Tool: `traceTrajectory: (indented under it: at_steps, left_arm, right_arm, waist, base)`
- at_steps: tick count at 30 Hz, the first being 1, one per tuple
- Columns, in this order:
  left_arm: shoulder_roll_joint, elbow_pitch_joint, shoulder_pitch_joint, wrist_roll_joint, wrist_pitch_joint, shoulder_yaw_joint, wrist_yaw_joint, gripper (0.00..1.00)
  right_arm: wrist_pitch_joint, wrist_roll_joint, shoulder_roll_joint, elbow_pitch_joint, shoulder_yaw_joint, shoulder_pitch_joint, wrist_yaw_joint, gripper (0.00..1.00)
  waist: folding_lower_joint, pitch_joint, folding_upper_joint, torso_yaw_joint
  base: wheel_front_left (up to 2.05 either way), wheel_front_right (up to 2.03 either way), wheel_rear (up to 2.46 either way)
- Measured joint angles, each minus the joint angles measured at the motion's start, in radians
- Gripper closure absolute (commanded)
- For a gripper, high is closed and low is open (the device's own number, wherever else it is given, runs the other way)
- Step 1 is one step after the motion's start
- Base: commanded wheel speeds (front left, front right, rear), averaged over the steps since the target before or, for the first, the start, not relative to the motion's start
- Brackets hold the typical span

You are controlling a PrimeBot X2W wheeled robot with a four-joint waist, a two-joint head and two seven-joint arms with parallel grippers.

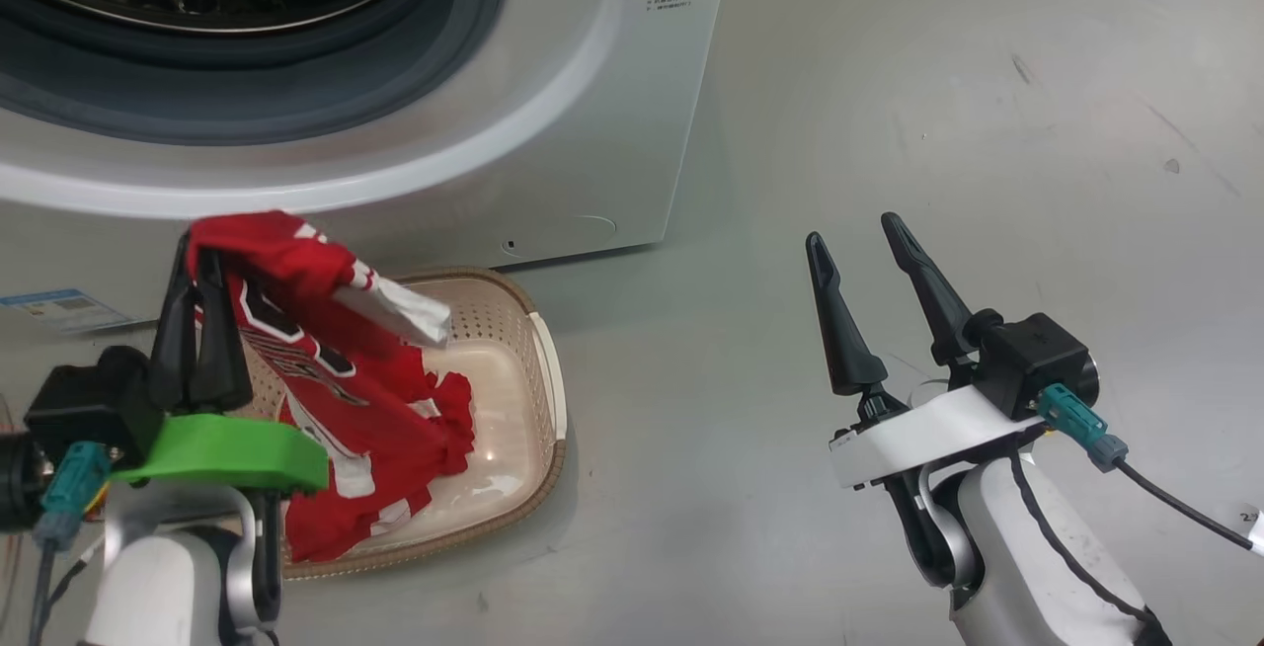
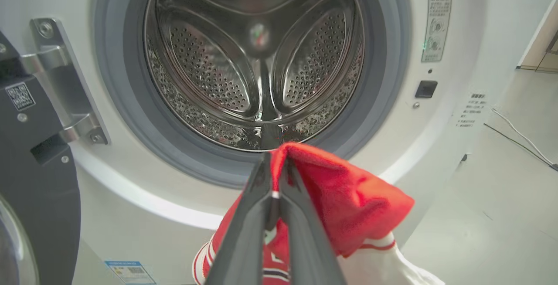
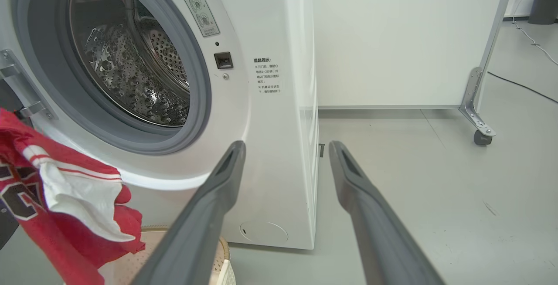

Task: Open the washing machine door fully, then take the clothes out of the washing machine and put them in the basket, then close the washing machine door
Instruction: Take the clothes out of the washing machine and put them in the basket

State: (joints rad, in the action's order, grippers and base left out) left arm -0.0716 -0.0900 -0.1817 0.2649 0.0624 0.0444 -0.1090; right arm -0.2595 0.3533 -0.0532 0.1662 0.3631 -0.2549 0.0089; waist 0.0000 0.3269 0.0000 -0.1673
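Observation:
The washing machine [image 1: 553,132] stands open, its steel drum [image 2: 261,58] bare inside. The washing machine door [image 2: 43,198] is swung out to the left on its hinge, and its black rim shows. My left gripper [image 1: 197,256] is shut on the top of the clothes [image 1: 336,379], a red jersey with white trim. The clothes hang from the fingertips down into the cream basket [image 1: 504,399] on the floor before the machine, with their lower part lying inside. My right gripper [image 1: 854,231] stands open over the floor to the right, holding nothing.
A blue label [image 1: 54,308] sits low on the machine's front. Grey floor [image 1: 938,132] stretches right of the machine. A white panel on a caster [image 3: 479,137] stands behind, with a cable [image 3: 523,84] on the floor and a dark bin [image 3: 542,6] far back.

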Motion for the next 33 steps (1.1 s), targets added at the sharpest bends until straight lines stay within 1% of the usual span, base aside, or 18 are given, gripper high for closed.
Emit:
traceTrajectory:
  at_steps: [3, 6, 8, 13, 22, 28, 33]
  left_arm:
    - [0.004, 0.037, 0.026, 0.012, -0.010, 0.001, 0.000, 1.00]
    - [0.005, 0.083, 0.029, 0.024, -0.019, 0.001, 0.000, 1.00]
    - [0.006, 0.120, 0.029, 0.030, -0.030, -0.002, 0.000, 1.00]
    - [0.007, 0.202, 0.024, 0.046, -0.040, -0.016, -0.001, 1.00]
    - [0.005, 0.318, -0.088, 0.061, -0.057, -0.048, -0.002, 1.00]
    - [-0.013, 0.439, -0.138, 0.061, -0.100, -0.062, -0.002, 1.00]
    - [-0.017, 0.523, -0.186, 0.070, -0.107, -0.074, -0.002, 1.00]
  right_arm:
    - [0.000, -0.002, 0.000, -0.009, -0.001, -0.001, 0.000, 0.00]
    - [0.000, -0.003, 0.000, -0.019, -0.001, -0.003, 0.001, 0.00]
    - [0.000, -0.003, 0.000, -0.026, 0.001, -0.004, 0.007, 0.00]
    - [0.000, 0.001, 0.000, -0.045, 0.009, -0.019, 0.007, 0.00]
    - [0.000, 0.020, 0.000, -0.092, 0.029, -0.074, 0.011, 0.00]
    - [0.000, 0.029, 0.000, -0.110, 0.040, -0.105, 0.011, 0.00]
    - [0.000, 0.034, 0.000, -0.114, 0.041, -0.127, 0.010, 0.00]
  waist:
    - [0.0000, 0.019, 0.0000, -0.002]
    - [0.0000, 0.044, 0.0000, -0.007]
    - [0.0000, 0.062, 0.0000, -0.011]
    - [0.0000, 0.113, 0.0000, -0.025]
    - [0.0000, 0.216, 0.0000, -0.060]
    - [0.0000, 0.284, 0.0000, -0.089]
    - [0.0000, 0.334, 0.0000, -0.112]
  base:
    - [0.00, 0.00, 0.00]
    - [0.00, 0.00, 0.00]
    - [0.00, 0.00, 0.00]
    - [0.00, 0.00, 0.00]
    - [0.00, 0.00, 0.00]
    - [0.00, 0.00, 0.00]
    - [0.00, 0.00, 0.00]
